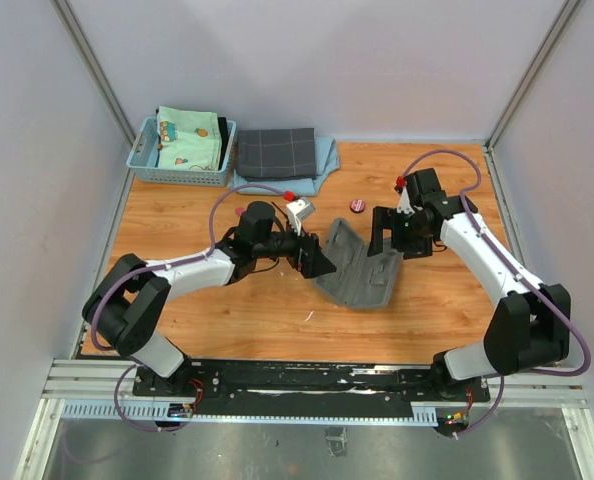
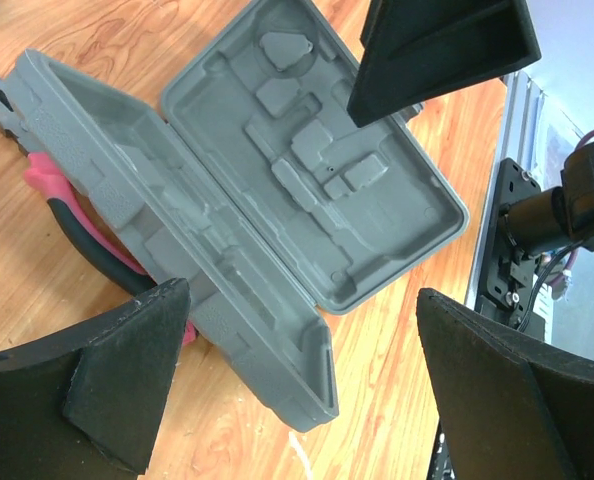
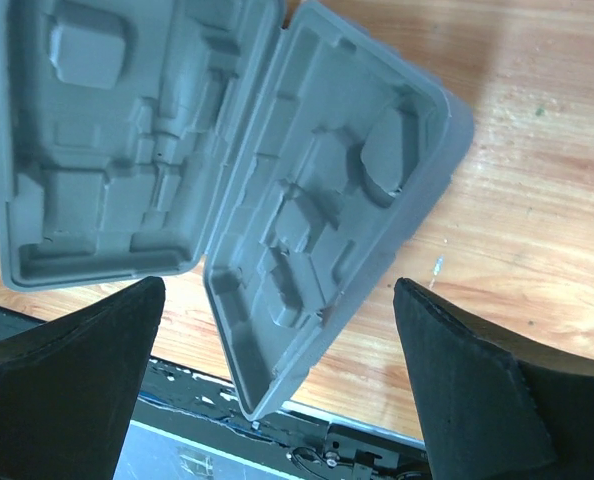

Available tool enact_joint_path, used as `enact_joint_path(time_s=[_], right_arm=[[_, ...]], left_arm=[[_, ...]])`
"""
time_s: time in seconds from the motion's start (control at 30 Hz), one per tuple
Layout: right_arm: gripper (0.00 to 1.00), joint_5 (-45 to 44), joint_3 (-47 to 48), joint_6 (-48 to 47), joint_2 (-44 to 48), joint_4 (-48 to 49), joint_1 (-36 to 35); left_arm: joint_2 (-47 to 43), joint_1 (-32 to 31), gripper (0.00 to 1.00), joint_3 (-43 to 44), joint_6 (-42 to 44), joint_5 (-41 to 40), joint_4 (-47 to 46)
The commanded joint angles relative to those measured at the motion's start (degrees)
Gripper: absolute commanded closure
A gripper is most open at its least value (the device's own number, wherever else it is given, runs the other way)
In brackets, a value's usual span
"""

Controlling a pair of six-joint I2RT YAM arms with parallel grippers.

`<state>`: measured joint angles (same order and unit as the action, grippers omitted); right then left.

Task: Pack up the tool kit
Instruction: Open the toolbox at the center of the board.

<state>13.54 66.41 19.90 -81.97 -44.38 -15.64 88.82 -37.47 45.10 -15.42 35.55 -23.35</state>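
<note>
Left gripper point(image 2: 302, 330) and right gripper point(image 3: 277, 300) hover, jaws wide and empty, above the open case point(image 2: 307, 170); every slot bare, pliers point(image 2: 52, 190) half under it, packing hardly begun

No writing, label, brand, number or sign can be read anywhere in these views.
</note>
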Motion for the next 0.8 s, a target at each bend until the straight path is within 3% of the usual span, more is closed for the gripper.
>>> enact_joint_path(time_s=[0.0,0.3,0.77], right_arm=[[0.02,-1.8,-1.6,-1.6,1.8,-3.3,1.9],[0.01,-5.8,-1.8,-2.3,3.3,-6.1,3.2],[0.0,-4.6,-3.4,-3.6,-0.7,-5.7,3.6]], left_arm=[[1.3,0.0,0.01,1.8,1.0,-0.5,0.0],[2.6,0.0,0.01,2.5,1.5,-1.0,0.8],[4.2,0.0,0.02,2.8,2.4,-1.4,1.1]])
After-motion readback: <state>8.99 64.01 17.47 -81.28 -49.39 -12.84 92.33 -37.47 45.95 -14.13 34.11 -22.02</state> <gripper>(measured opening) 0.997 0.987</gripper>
